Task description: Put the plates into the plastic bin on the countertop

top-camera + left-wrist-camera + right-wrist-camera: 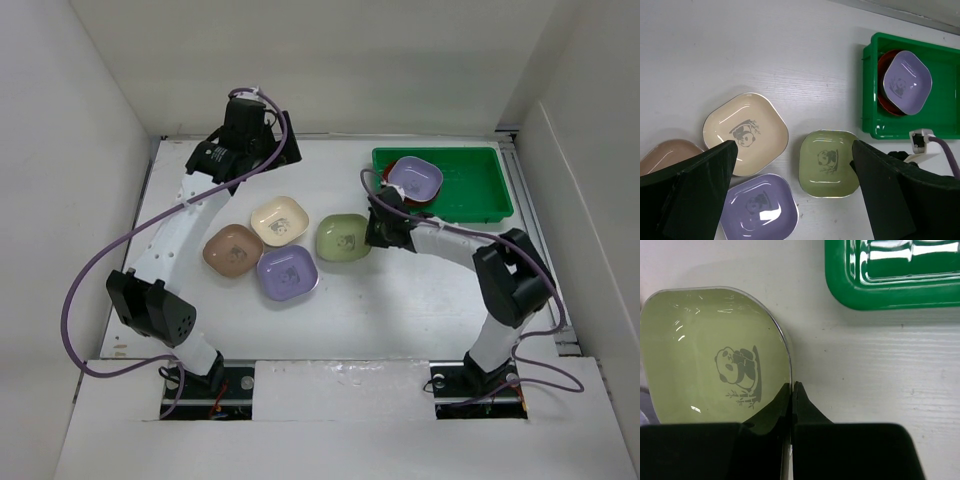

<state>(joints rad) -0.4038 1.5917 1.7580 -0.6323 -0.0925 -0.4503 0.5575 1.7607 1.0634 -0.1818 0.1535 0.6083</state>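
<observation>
Right gripper pinches olive plate rim

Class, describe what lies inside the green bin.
A lavender plate rests on a red plate in the green bin. It covers most of the red, so any further plates underneath cannot be seen.

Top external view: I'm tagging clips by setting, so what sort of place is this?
Probably a robot test cell, not a kitchen: a flat matte white countertop boxed in by plain white walls, two arms bolted at its near edge, and a bright green rectangular plastic bin.
</observation>
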